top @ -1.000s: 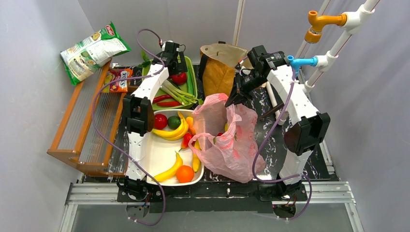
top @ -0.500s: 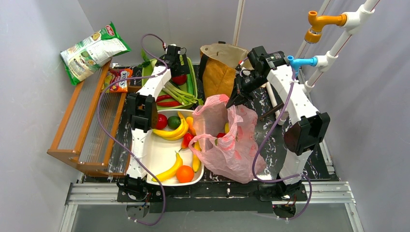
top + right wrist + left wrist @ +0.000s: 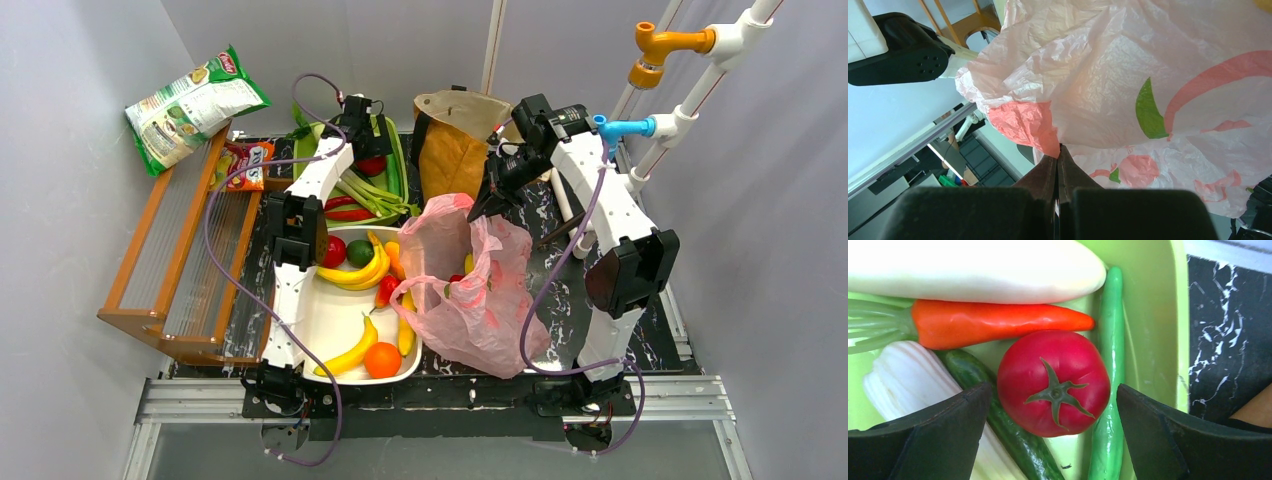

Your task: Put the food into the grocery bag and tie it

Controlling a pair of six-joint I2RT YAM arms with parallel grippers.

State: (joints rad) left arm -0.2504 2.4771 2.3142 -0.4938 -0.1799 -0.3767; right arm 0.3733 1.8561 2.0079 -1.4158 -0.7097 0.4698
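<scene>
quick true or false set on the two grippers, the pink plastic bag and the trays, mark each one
1. The left gripper is open above a red tomato in the light green plastic tray. True.
2. The stiff brown paper bag stands beyond the thin pink plastic bag. True.
3. The right gripper is open, clear of the pink bag. False: it is shut on a pinch of the bag's film.
4. The round orange toy fruit lies inside the pink bag. False: it lies in the white tray.

Bright, even, diffuse light; soft shadows. Faint sheen on the tomato (image 3: 1053, 382). In the right wrist view the grocery bag (image 3: 1108, 75) seems backlit, nearest folds slightly soft.
</scene>
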